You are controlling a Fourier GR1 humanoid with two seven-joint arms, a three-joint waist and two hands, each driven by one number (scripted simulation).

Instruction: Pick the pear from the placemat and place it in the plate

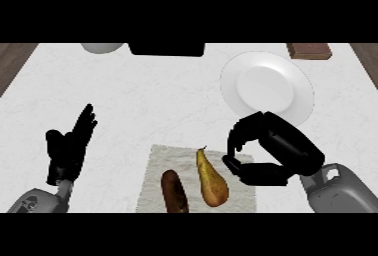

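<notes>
The pear (211, 181) lies on the placemat (166, 159), a pale cloth near the lower middle of the white counter (148, 95). It is yellow-brown, with its narrow stem end pointing up and away from the robot and its fat end toward the view's lower edge. Nothing holds it. Just to its left on the same cloth lies a dark brown, long object (174, 191), roughly parallel to the pear and apart from it by a thin strip of cloth.

The right hand (269, 150) hangs at the right edge of the placemat, just beside the pear but not touching it. Its fingers are curled inward and downward, with the thumb bent below them toward the pear, leaving a gap between thumb and fingers; there is nothing in that gap. The grey forearm comes in from the lower right corner.

The plate (267, 86) is white and round, and it sits up and to the right of the placemat, just beyond the right hand. The back of the hand overlaps its lower rim in this view. It has nothing on it.

The left hand (70, 145) rests at the left side of the counter, well apart from the cloth, fingers straight and pointing up.

Along the far edge sit a white rounded object (102, 47), a black boxy thing (167, 49) and a brown block (308, 51).
</notes>
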